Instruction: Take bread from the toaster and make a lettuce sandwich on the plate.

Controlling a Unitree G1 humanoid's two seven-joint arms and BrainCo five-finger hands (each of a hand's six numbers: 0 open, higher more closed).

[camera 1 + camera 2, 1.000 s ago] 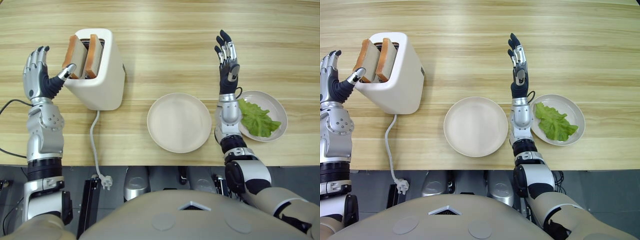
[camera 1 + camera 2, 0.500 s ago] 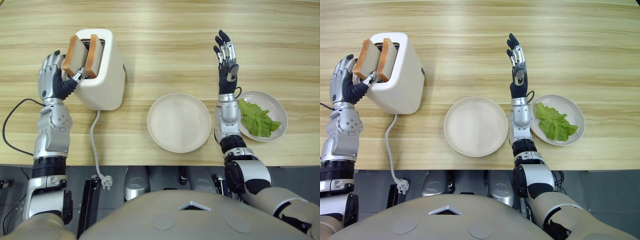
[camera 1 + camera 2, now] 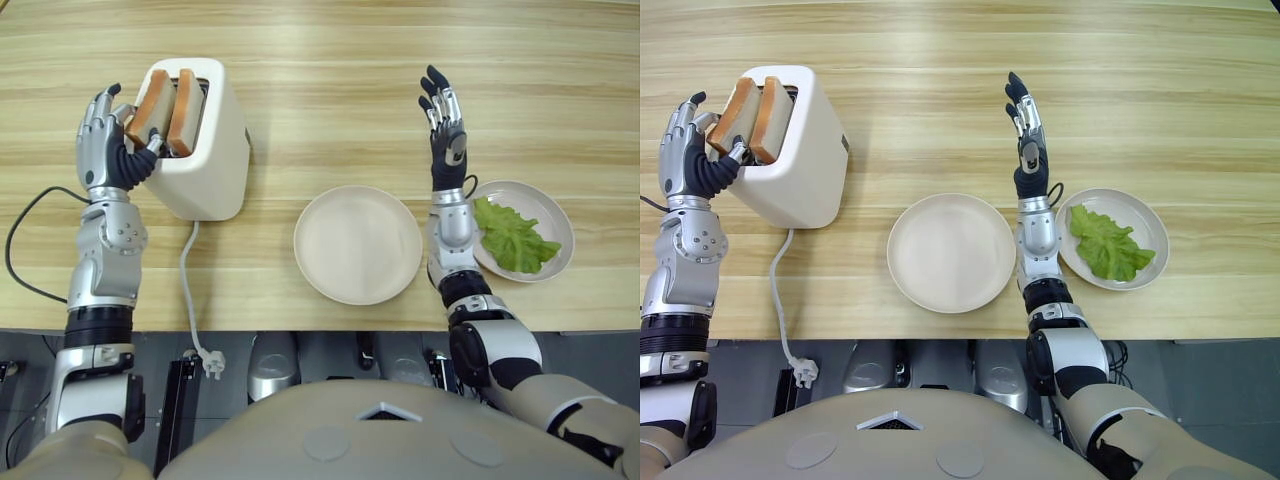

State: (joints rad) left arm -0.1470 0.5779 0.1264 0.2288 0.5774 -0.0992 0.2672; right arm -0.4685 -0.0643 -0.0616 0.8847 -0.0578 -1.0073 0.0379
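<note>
— Bread count?
— Two slices of bread standing in the one toaster, at the table's left. The left hand is right against the outer slice; whether it has a grip, I cannot tell.
— And the other side?
— The right hand is flat open, holding nothing, upright between two plates: the big plate bare, the small plate carrying one lettuce leaf.

Light wooden table, white power cord over its front edge, plug below.
</note>
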